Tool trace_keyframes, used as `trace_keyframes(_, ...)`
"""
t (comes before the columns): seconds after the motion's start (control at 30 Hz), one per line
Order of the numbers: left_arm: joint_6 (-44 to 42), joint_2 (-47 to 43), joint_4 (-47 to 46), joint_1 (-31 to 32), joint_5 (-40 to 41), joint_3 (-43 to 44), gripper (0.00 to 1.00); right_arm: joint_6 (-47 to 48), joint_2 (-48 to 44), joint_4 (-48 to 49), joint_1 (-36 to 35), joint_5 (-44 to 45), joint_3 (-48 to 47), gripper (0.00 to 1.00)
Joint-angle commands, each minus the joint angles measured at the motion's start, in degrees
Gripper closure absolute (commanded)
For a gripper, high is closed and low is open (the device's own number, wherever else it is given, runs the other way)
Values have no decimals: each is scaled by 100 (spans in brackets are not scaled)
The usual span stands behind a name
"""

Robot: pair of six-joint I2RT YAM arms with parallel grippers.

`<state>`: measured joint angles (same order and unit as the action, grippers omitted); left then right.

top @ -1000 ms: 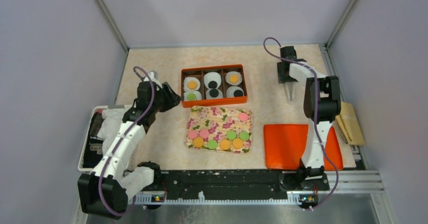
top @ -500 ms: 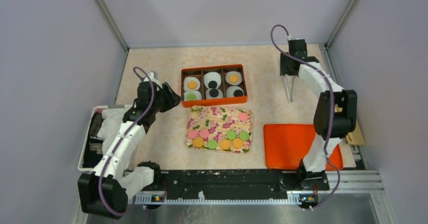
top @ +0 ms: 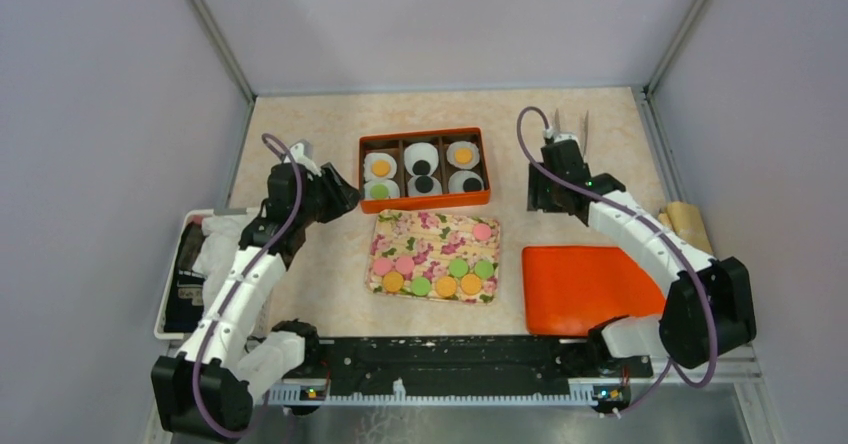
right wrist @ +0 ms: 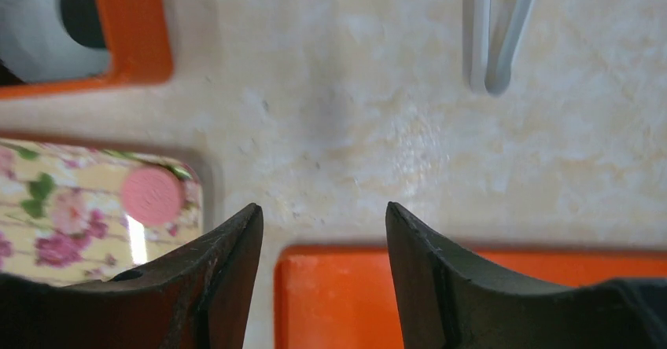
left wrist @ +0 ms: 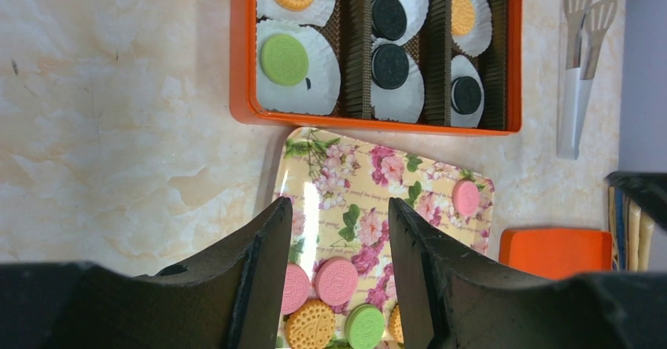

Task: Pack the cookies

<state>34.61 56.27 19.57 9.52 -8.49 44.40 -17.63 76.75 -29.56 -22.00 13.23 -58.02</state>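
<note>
Toward the bench's front edge, small round pink, orange and green cookies [top: 458,267] lie on a rectangular floral tray [top: 430,232], beside a flat orange lid [top: 580,286]. The left fingers [left wrist: 263,270] and right fingers [right wrist: 232,274] are spread apart, empty. Farther back, an orange box [top: 425,202] holds more in white paper cups [left wrist: 318,93].

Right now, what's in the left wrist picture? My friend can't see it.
The left tool, open, hangs over a floral tray holding pink, orange and green cookies. Beyond it an orange box holds more cookies in white paper cups, with tongs lying beside it.
</note>
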Motion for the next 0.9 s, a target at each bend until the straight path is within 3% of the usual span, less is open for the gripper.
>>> trace_keyframes(0.0, 2, -166, -162, -11, -233, -32, 45, -278, -326, -395, -3, 251, 337, 42)
trace_keyframes(0.13, -32, -263, -44, -11, -200, -30, 45, -448, -594, -559, -172, -232, 626, 43)
trace_keyframes(0.53, 12, -288, -138, -11, -382, -78, 44, -1784, -860, -813, -1625, -450, 1507, 45)
trace_keyframes(0.7, -52, -194, -133, -5, -508, 67, 44, -2314, -699, -462, -1964, -311, 2035, 56)
trace_keyframes(0.87, -126, -180, -95, -6, -551, 99, 44, -2427, -488, -484, -2004, 169, 2101, 59)
